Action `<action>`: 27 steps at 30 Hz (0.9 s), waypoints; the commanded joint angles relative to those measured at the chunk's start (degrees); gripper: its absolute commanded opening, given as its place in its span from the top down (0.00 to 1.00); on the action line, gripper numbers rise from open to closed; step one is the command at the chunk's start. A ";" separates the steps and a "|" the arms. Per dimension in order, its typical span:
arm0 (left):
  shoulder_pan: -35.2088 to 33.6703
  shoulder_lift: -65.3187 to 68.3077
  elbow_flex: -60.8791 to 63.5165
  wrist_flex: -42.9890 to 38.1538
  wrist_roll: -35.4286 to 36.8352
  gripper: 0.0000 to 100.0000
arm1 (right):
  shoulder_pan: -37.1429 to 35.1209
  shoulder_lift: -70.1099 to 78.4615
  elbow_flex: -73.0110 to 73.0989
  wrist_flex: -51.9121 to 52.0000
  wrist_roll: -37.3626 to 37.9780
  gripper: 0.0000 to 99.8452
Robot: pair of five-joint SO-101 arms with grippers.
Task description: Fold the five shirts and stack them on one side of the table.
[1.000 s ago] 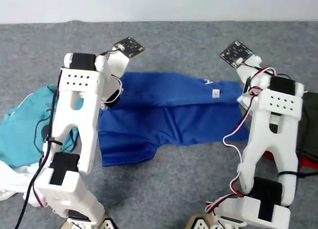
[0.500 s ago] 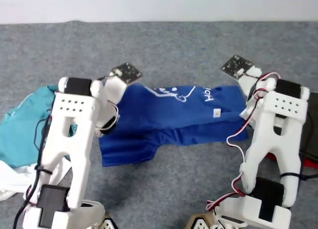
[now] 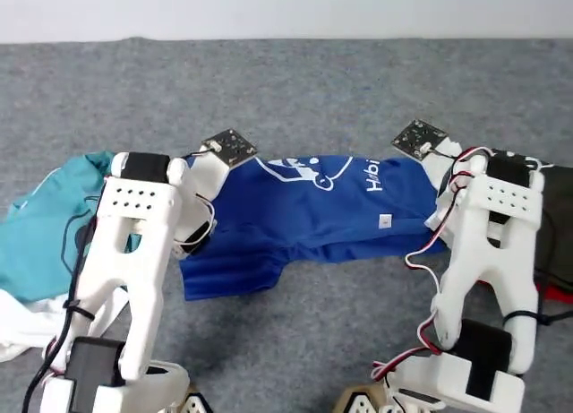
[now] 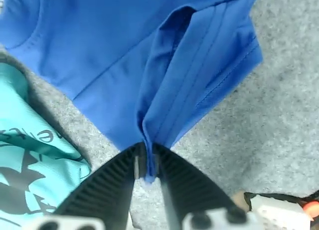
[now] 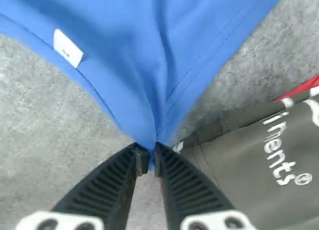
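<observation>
A blue shirt [image 3: 309, 207] lies across the middle of the grey table, folded over so its white print faces up. My left gripper [image 4: 146, 165] is shut on the shirt's left edge [image 4: 164, 105], near the teal shirt. At the opposite edge my right gripper [image 5: 147, 162] is shut on the blue cloth [image 5: 149, 80]. In the high view the left arm [image 3: 134, 252] and right arm [image 3: 488, 243] stand at the shirt's two ends. A teal shirt [image 3: 40, 229] lies at the left, and a dark shirt [image 3: 555, 225] at the right.
White cloth [image 3: 18, 328] lies at the front left below the teal shirt. A bit of red cloth [image 3: 551, 292] shows under the dark shirt at the right edge. Bare grey table [image 3: 295, 90] stretches behind the blue shirt and in front of it.
Both grippers have pulled the blue shirt's far edge toward the front, folding it over. The white print now faces up, and both arms sit lower and nearer.
</observation>
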 commanded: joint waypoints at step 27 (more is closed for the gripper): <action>-2.37 17.41 -20.88 -17.14 23.21 1.00 | -11.12 11.03 -11.60 -22.29 -27.52 0.99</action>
